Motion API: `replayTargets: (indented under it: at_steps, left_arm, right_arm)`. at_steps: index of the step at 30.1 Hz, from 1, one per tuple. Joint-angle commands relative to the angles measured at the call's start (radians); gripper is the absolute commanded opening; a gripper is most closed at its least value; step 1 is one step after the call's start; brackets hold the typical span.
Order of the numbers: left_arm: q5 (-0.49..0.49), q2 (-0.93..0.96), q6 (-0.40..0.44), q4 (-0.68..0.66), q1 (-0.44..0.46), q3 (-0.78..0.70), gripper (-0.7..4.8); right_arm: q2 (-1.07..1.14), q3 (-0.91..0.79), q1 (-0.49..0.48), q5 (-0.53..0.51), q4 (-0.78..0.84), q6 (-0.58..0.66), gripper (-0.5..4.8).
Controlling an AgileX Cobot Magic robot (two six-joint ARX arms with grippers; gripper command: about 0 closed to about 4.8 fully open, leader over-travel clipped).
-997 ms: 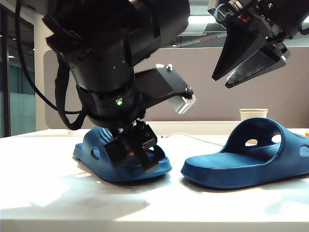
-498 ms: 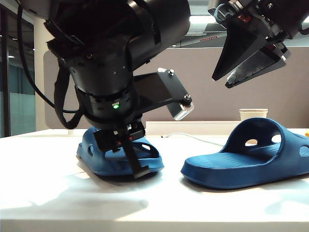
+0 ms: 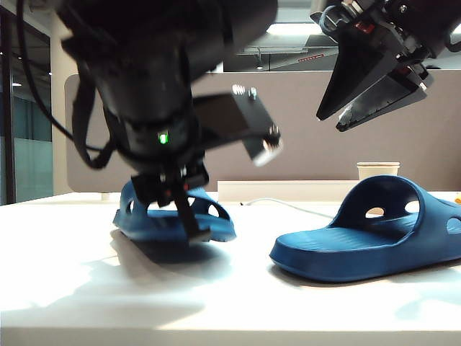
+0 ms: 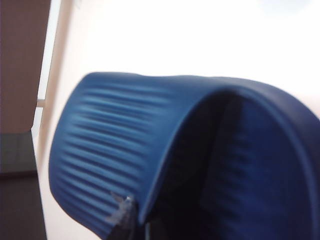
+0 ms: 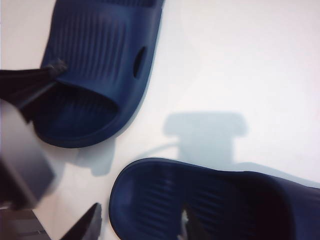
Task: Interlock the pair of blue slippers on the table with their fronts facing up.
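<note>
Main risk is slip: left gripper point(image 3: 189, 216) pinches only the thin edge of the strap on the left slipper point(image 3: 173, 216), and the slipper hangs tilted just off the table point(image 3: 86, 288), so the foam could peel out of the jaws or swing if the wrist turns fast. Left arm and slipper are motion-blurred in the exterior view, so exact contact is hard to read. In the left wrist view one fingertip point(image 4: 122, 212) sits at the strap rim of the left slipper point(image 4: 165, 150) with jaws together on it, little material caught. If it drops it may land sole-up or skewed and the interlock needs a regrasp. Second risk is collision: carrying it across could knock the right slipper point(image 3: 374, 234), or meet the right gripper point(image 3: 364, 79), which hovers high above that slipper with fingers apart, holding nothing.

Slippers are matching dark navy foam slides, wide ribbed strap, oval side holes, footbed the same blue. Right one lies flat on the table, sole down, right of centre, well apart from the lifted one. Right wrist view shows both from above: right slipper point(image 5: 210, 200) nearest the camera, left slipper point(image 5: 97, 65) farther off with the left gripper's dark fingers at its strap. A pale cup point(image 3: 377, 170) stands behind, by the back panel
</note>
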Motion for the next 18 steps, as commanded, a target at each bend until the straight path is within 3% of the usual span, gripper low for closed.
replayTargets:
  at_steps: [1, 18]
  left_arm:
    - [0.033, -0.051, 0.021, -0.008, 0.002, 0.000, -0.06]
    - [0.177, -0.290, 0.126, -0.187, 0.002, 0.000, -0.06]
  right_arm:
    - [-0.005, 0.004, 0.002, -0.006, 0.011, -0.005, 2.01]
    - [-0.004, 0.004, 0.002, -0.006, 0.010, -0.005, 2.01]
